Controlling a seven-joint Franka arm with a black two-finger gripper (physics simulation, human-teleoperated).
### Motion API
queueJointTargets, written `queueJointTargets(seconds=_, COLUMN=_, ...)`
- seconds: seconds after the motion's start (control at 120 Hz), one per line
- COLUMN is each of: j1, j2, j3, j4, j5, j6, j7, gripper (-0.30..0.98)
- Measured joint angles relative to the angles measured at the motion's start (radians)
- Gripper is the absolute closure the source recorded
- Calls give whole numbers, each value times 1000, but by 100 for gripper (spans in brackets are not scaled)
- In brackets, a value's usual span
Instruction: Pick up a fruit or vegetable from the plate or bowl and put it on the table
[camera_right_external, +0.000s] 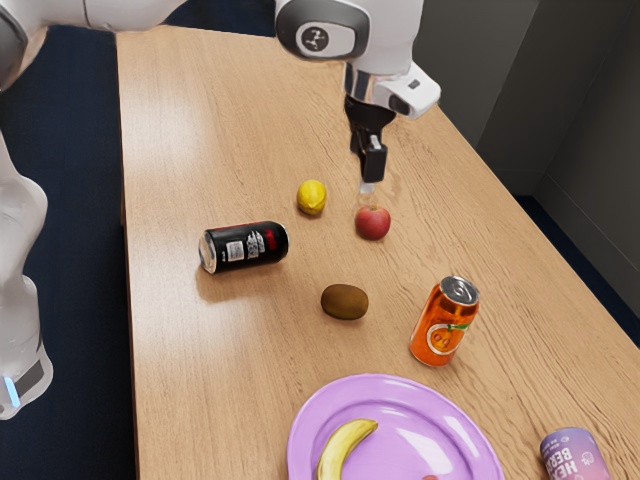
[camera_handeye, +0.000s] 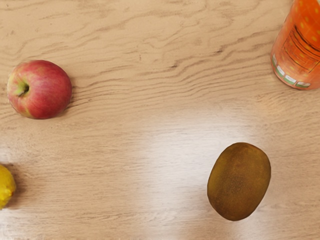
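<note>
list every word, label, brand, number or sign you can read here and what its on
No text reads surely:
Black can: white and red print, too small.
Orange can: round label with lettering, too small; its fine print in the wrist view is blurred.
Purple can: pale lettering, too unclear to quote.
Robot arm: a round emblem, no readable word.

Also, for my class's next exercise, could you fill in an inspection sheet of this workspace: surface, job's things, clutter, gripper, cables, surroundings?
Surface: wooden table, visible grain, glossy reflections.
Job's things: purple plate bearing a banana and something red, too cut off to name.
Clutter: loose lemon, apple and kiwi; black can on its side; orange can upright; purple can at the view's edge.
Gripper: the gripper is above the table, near the apple.
Cables: nothing seen.
Surroundings: dark floor, grey wall.
</note>
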Motion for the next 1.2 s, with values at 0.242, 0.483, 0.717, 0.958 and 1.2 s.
queueJointTargets(seconds=0.242, j1=-279, j2=127, j3=-5, j4=100, j5=-4, j6=4, j7=-13, gripper=0)
queueJointTargets(seconds=0.483, j1=-677, j2=135, j3=1, j4=12, j5=-57, j6=124, j7=-72, gripper=0)
queueJointTargets(seconds=0.717, j1=-688, j2=145, j3=9, j4=-28, j5=-75, j6=212, j7=-129, gripper=0)
queueJointTargets(seconds=0.958, j1=-510, j2=180, j3=8, j4=-41, j5=-77, j6=282, j7=-168, gripper=0)
queueJointTargets(seconds=1.2, j1=-372, j2=186, j3=9, j4=-42, j5=-76, j6=313, j7=-195, gripper=0)
